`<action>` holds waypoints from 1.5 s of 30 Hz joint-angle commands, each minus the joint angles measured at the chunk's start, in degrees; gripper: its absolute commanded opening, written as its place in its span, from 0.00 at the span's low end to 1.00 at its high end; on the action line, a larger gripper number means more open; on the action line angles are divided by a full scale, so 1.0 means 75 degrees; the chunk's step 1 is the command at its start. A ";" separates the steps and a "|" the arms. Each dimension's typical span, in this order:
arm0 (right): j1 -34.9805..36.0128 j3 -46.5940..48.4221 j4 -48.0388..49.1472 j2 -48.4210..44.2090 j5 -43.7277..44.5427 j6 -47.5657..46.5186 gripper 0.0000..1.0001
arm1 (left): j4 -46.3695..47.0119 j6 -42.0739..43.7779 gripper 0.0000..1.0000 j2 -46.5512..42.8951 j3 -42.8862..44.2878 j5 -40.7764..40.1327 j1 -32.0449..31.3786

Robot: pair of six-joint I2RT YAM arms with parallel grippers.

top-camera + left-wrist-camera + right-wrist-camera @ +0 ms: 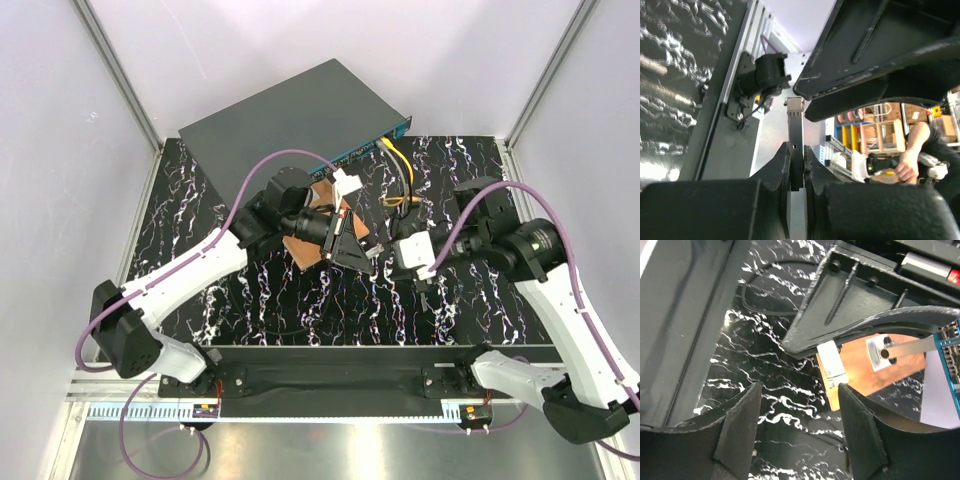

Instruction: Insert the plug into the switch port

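Top external view | left arm stretched inward over copper-brown board (pixel 860 375), left pincer (pixel 796 152) clamped on plug (pixel 795 107), plug held apart from switch (pixel 290 110) lying at counter's far left | right arm bent inward, right pincer (pixel 800 390) spread apart, empty, facing plug | black marbled counter (pixel 300 310), white walls (pixel 60 80) around

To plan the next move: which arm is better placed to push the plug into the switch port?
Left, I think. The left hand is shut on the plug, near the switch. The right hand is open and holds nothing.
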 commanded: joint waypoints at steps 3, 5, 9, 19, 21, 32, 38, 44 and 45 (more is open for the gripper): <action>0.0493 -0.0036 0.0729 0.0000 0.1004 0.0385 0.66 | 0.0142 0.0072 0.00 -0.0058 -0.0007 0.0272 -0.0048; 0.0563 -0.0060 0.0682 0.0047 0.1144 0.0338 0.65 | 0.0107 0.0107 0.00 -0.0105 -0.0125 0.0272 -0.0048; 0.0879 -0.0165 0.0822 0.0036 0.1414 0.0279 0.59 | 0.0282 -0.0033 0.00 -0.0105 -0.0289 0.0272 -0.0060; 0.1477 -0.0481 0.1385 0.0153 0.2176 0.0443 0.50 | 0.0399 -0.0232 0.00 0.0001 -0.0254 0.0331 -0.0048; 0.1536 -0.0517 0.1490 0.0141 0.2258 0.0478 0.45 | 0.0411 -0.0221 0.00 -0.0023 -0.0278 0.0331 -0.0036; 0.1688 -0.0763 0.1982 0.0036 0.3031 0.0934 0.00 | 0.0213 0.0247 0.39 -0.0082 0.0166 0.0179 0.0080; 0.1688 -0.0833 0.2473 -0.0047 0.3429 0.2667 0.00 | -0.0491 0.0974 0.88 -0.0351 0.0999 -0.0150 0.1319; 0.1677 -0.0494 0.3001 0.0339 0.3980 0.4835 0.00 | -0.0480 0.0788 0.99 -0.1053 0.1339 -0.0349 0.3379; 0.1688 -0.0320 0.2967 0.0421 0.4016 0.5058 0.00 | -0.0503 0.0683 0.99 -0.1286 0.1386 -0.0338 0.3745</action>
